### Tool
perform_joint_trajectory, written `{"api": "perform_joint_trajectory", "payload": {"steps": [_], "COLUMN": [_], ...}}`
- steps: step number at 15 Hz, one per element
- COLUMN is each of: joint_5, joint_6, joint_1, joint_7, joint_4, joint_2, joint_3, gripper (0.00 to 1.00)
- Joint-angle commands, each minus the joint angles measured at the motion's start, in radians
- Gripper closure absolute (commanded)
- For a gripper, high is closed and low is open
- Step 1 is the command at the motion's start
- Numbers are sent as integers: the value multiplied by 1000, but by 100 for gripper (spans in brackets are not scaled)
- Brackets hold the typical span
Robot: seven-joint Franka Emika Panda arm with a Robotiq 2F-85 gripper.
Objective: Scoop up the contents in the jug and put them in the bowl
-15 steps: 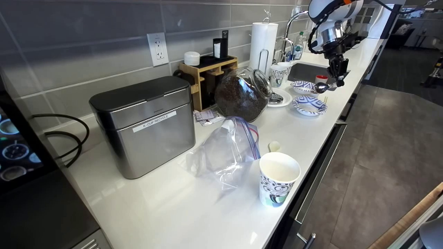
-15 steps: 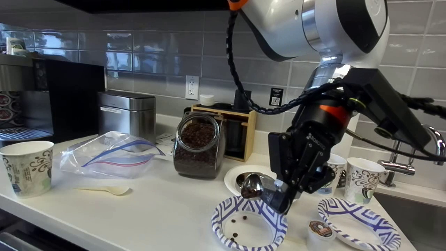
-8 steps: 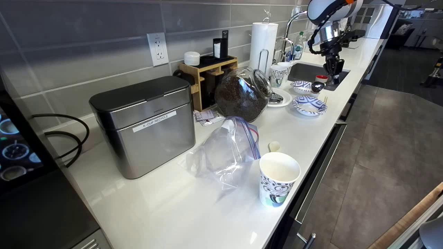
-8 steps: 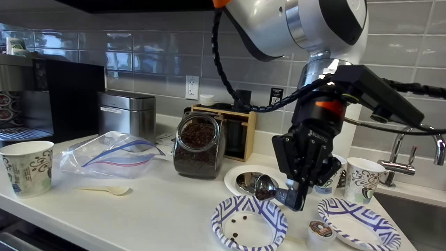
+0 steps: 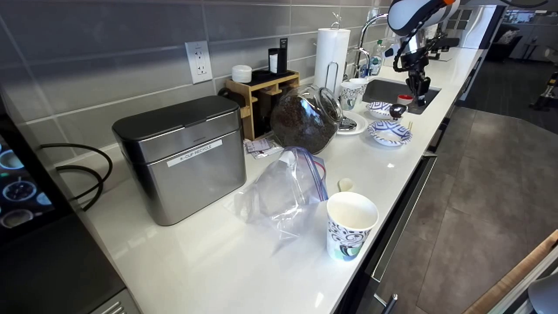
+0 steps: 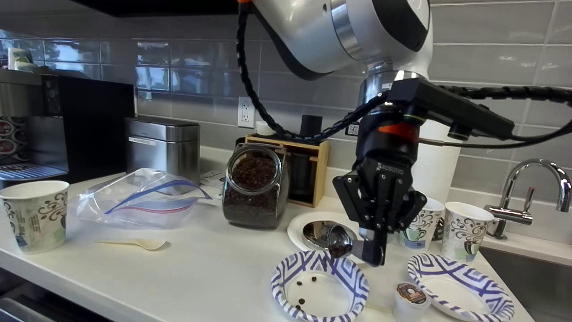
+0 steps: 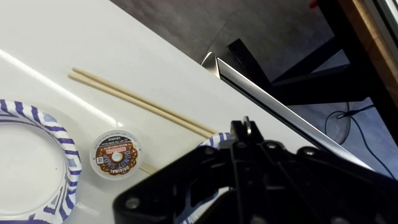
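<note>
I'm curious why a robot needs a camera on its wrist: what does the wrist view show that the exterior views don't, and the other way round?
Only the wrist view: readable words, "DONUT SHOP", on the coffee pod, and a long stretch of two slim wooden sticks.
Only the exterior views, both: the jug, plastic bag and paper towel roll.
Shared: the gripper and the blue-patterned bowls, shown only in part from the wrist.

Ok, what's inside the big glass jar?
In the jar, you can see lots of little dark brown beans. The outer ones cover whatever is in the middle, so that can't be seen.
</note>
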Motion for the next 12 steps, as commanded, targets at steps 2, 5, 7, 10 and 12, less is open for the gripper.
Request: {"api": "perform_joint_trajectory", "payload": {"steps": [2,5,7,10,12], "joint_5": [-68,-107,-143,-205,-245], "joint_6": [133,194,229,268,293], "joint_1": [35,50,59,70,75], "joint_7": [135,215,272,345,388], "joint_4": [-167,-230,-268,-319,-352], "joint_2": [-109,-148,-172,-208,-233], "joint_3": [-5,-6,-7,-8,-6], "gripper": [99,99,99,99,99]}}
